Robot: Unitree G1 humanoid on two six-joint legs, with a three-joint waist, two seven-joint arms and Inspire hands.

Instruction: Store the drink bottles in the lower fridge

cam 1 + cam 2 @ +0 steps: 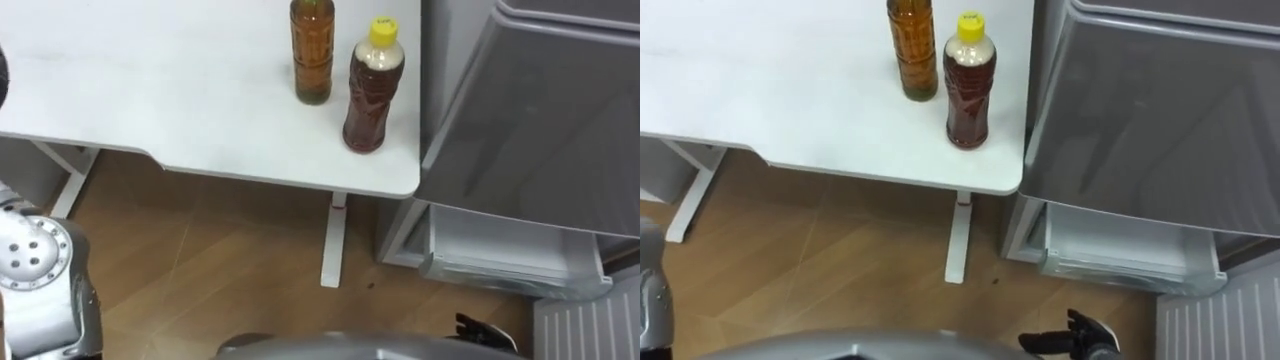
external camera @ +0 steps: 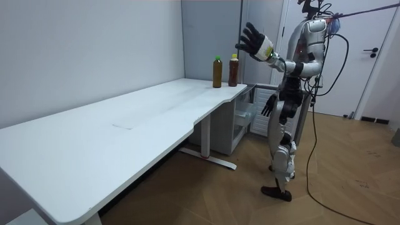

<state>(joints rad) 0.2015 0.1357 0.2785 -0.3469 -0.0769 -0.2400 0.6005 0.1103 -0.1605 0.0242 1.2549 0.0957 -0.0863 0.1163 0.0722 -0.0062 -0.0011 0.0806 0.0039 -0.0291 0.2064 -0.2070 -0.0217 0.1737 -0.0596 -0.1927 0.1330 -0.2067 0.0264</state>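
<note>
Where the robot is stood upright, at the fridge end of the long white counter (image 1: 150,90), the following are recorded from its left to its right.

1. Left hand (image 2: 253,39): raised high before the shoulder in the room view, above the counter's end. The fingers are spread wide and nothing is held.
2. Counter: carried on a white leg (image 1: 333,240) over a wooden floor (image 1: 200,280). Both drinks are stood at its near right corner.
3. Amber tea bottle (image 1: 313,50): upright and set further back. A green cap is shown on it in the room view.
4. Yellow-capped bottle (image 1: 373,90): dark red-brown drink, upright, just beside the amber bottle on its right and nearer the corner's edge. Neither bottle is grasped.
5. Grey fridge (image 1: 540,120): placed just beside the counter's right end. Its lower drawer (image 1: 500,250) is seen pulled out and pale inside.
6. Right hand (image 1: 1080,338): hung low at the robot's side, near the open drawer. The fingers are loosely extended and nothing is held.
</note>
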